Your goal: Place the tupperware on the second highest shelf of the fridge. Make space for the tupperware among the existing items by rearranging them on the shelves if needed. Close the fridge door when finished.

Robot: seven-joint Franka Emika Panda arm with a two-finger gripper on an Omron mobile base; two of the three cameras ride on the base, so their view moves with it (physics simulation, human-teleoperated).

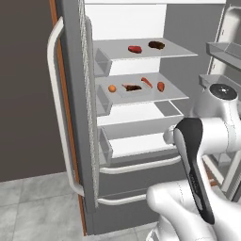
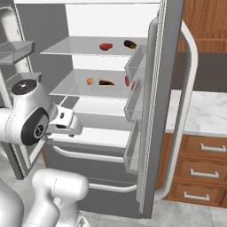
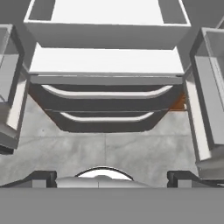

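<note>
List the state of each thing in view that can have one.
fridge: both doors open.
tupperware: resting on the second highest shelf, food inside.
lower drawers: shut.
end effector: open, empty, aimed at the floor before the drawers.

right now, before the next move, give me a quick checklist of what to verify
1. tupperware on the second highest shelf: ok, it lies flat among the small food lumps.
2. claw free: ok, jaws wide open, nothing between them.
3. claw out of the fridge interior: ok, it points at the lower drawers from outside.
4. fridge doors shut: not ok, both stand open.
5. arm out of the doors' swing: cannot tell, it stands close in front of the opening.
</note>
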